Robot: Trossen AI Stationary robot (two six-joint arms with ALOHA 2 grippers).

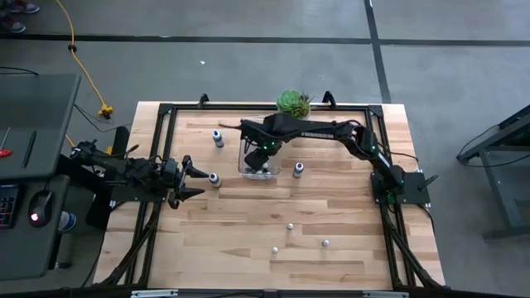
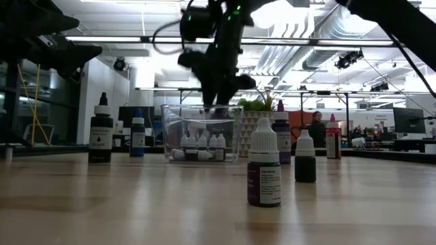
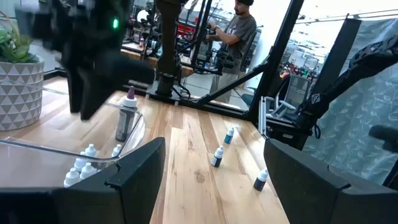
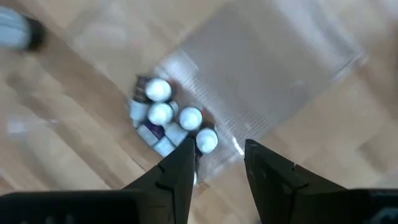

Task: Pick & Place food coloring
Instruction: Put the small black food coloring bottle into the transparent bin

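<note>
— Clear bin (image 1: pixel 258 162) holds several bottles (image 4: pixel 163 114); right gripper (image 4: pixel 219 163) hangs above, fingers parted, empty.
— Risk?
— Rising fingers could clip the wall. Left gripper (image 1: pixel 197 182) waits spread over the bench (image 1: pixel 248 232).

The right arm stretches from its base at the worktop's right edge across toward the middle, elbow bent, wrist turned straight down. Its end effector (image 4: pixel 217 158) hangs with fingers apart and nothing between them. The left arm lies low at the worktop's left side, forearm level, its end effector (image 1: pixel 199 182) pointing toward the centre with fingers spread wide, empty.
</note>
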